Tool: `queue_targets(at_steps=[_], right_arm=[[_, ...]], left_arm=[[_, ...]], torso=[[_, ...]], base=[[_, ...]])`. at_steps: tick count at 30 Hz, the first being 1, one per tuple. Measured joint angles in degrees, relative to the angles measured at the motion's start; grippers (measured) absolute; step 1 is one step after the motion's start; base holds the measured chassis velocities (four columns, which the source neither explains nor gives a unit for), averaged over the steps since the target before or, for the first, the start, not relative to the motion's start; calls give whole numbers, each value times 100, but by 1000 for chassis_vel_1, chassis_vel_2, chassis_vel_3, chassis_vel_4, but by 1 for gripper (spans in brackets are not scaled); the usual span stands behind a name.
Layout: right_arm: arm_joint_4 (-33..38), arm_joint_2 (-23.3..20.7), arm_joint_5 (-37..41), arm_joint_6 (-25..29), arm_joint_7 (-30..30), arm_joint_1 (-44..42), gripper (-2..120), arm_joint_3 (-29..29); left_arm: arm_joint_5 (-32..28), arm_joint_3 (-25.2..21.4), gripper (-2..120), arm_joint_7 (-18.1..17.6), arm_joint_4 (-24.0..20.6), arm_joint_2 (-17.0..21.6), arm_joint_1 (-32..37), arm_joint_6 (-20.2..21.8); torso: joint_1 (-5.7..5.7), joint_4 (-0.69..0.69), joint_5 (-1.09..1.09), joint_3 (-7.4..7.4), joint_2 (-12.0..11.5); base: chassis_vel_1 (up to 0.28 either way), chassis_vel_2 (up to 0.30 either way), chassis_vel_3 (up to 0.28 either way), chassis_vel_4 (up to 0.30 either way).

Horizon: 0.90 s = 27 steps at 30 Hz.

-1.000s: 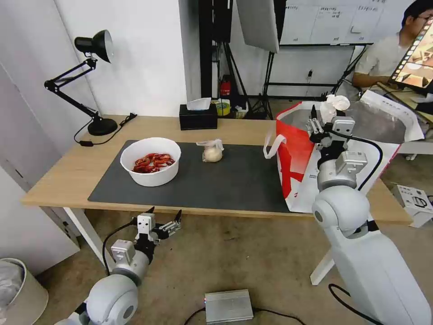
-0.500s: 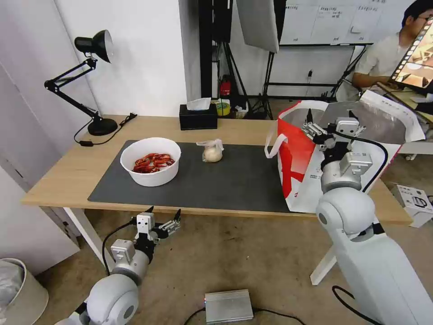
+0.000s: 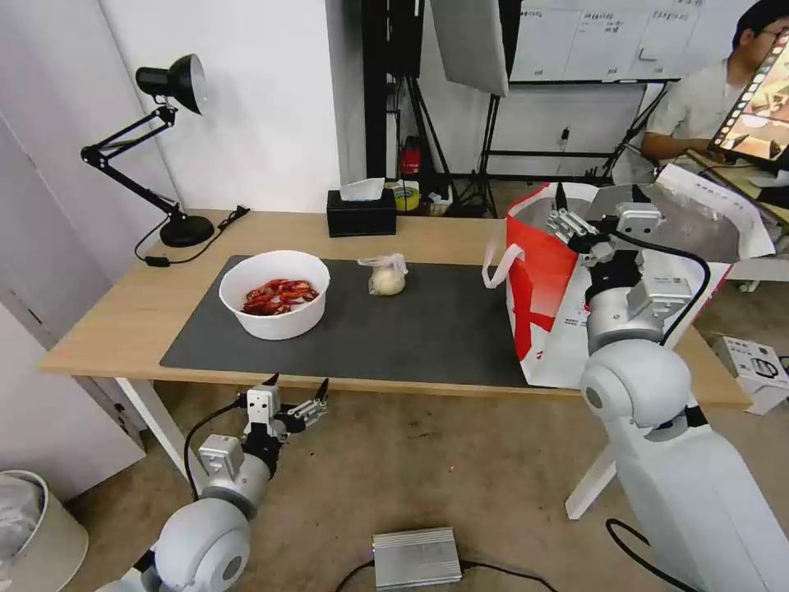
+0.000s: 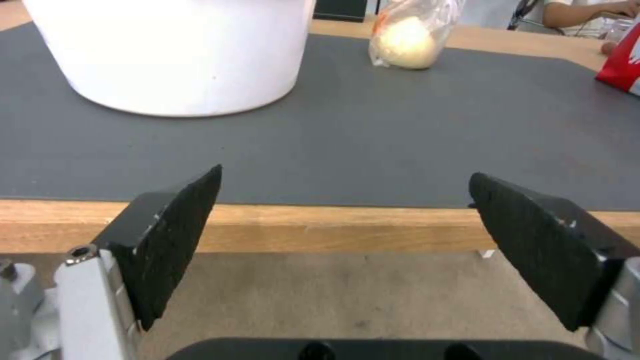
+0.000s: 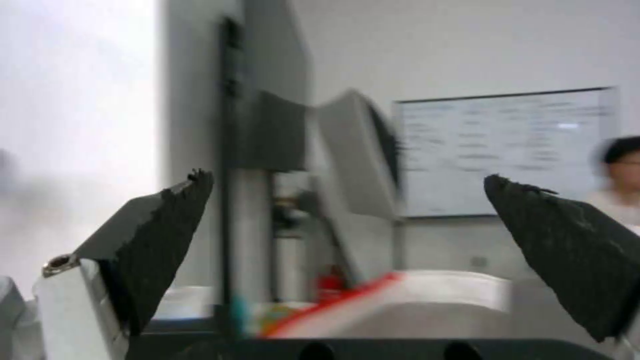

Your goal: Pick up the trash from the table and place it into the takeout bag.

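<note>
From the head camera I see my right pincer (image 3: 597,204) raised over the open mouth of the takeout bag (image 3: 538,288), its jaws spread wide and holding nothing; the right wrist camera agrees, with both dark fingertips (image 5: 163,235) far apart and only blurred room background between them. The bag stands upright at the right end of the surface (image 3: 115,316), its red side toward the middle, the silver lining showing at the top and one white strap hanging down the red side. My left pincer (image 3: 297,393) hangs low in front of the surface's near edge, about level with its top, jaws also wide and empty; through the left wrist camera I look between its fingertips (image 4: 170,235) across the wooden edge onto the dark grey mat (image 4: 347,135). On that mat the white bowl (image 3: 274,293) of red crayfish shells sits toward the left end, and the small knotted clear bag (image 3: 387,275), with something pale inside, lies near the mat's far edge, about midway along it, well apart from the bowl and from the takeout bag. Behind the mat a black tissue box (image 3: 361,213) stands at the far edge of the surface, and a black desk lamp (image 3: 168,148) stands at the far left corner.
</note>
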Motion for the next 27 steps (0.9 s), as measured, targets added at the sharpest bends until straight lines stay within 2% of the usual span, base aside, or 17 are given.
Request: queue_targets(at_steps=[5, 6, 7, 10, 13, 16, 22, 27], right_arm=[[184, -77, 421, 83, -521, -181, 100, -19], [325, -165, 685, -21, -798, -336, 100, -23], [325, -165, 685, -21, -798, -336, 100, -23], [562, -438, 1049, -472, -1150, -705, 100, -18], [630, -508, 1147, -589, -1185, -806, 100, -18], [796, -683, 1310, -1045, -1226, -1152, 100, -78], [957, -708, 1238, -1652, -1001, -1615, 100, -129], [1024, -667, 1082, -1724, -864, -1955, 100, -106]], left_arm=[[-22, -11, 100, 0, -1, 27, -18, 0], [-30, -23, 100, 9, 16, 62, -23, -7], [-30, -23, 100, 9, 16, 62, -23, -7], [-72, -74, 100, 50, 59, 129, -26, -44], [-82, -86, 100, 56, 62, 147, -26, -50], [-140, -110, 100, 70, 69, 193, -55, -69], [-173, -90, 100, 83, 80, 206, -99, -80], [-196, -93, 100, 89, 106, 230, -104, -90]], torso=[[0, 1, -1, 0, 0], [0, 0, 1, 0, 0], [0, 0, 1, 0, 0], [0, 0, 1, 0, 0], [0, 0, -1, 0, 0], [0, 0, 0, 0, 0], [0, 0, 0, 0, 0], [0, 0, 0, 0, 0]], base=[[0, 0, 0, 0], [0, 0, 0, 0], [0, 0, 0, 0], [0, 0, 0, 0], [0, 0, 0, 0], [0, 0, 0, 0], [0, 0, 0, 0], [0, 0, 0, 0]])
